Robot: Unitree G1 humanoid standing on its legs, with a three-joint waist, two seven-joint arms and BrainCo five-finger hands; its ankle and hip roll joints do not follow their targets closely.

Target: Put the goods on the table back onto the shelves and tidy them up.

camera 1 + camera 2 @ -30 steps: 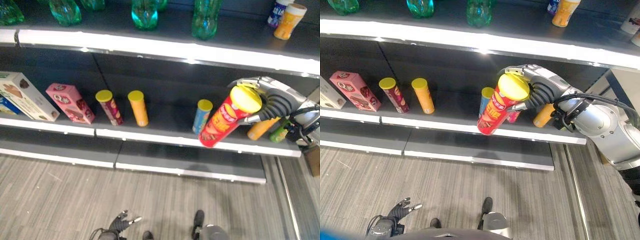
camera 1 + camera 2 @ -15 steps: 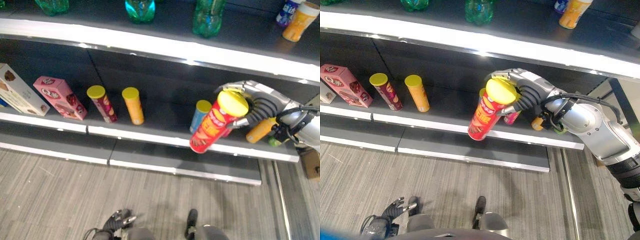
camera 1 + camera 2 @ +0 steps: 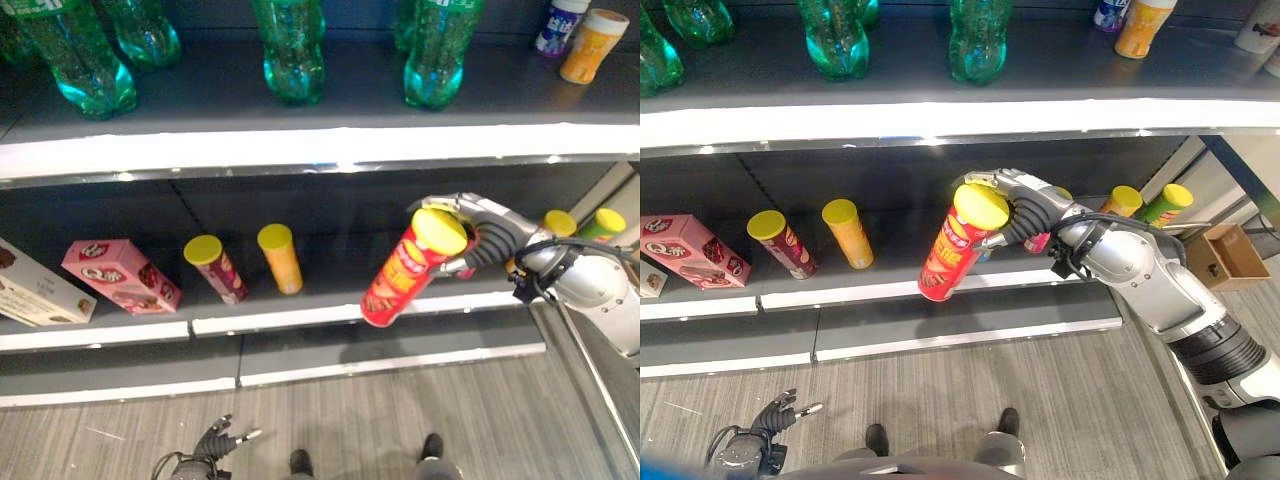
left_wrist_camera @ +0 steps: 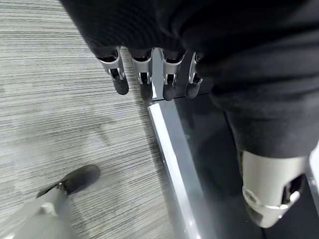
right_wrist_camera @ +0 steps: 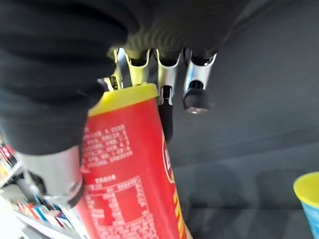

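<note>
The right hand [image 3: 1025, 212] curls round the top of a tilted red chip can [image 3: 958, 245], held before the middle shelf [image 3: 940, 285]. Two yellow-lidded cans stand to its left, maroon [image 3: 785, 246] and orange [image 3: 848, 233], then a pink box [image 3: 692, 252]. Several green bottles [image 3: 978, 40] stand above. The left hand [image 4: 149, 74] hangs low, fingers relaxed.

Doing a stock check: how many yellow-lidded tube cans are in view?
7: red can in right hand; maroon, orange on middle shelf; blue behind; orange, green rightward; pink behind the hand. Others may hide.
</note>
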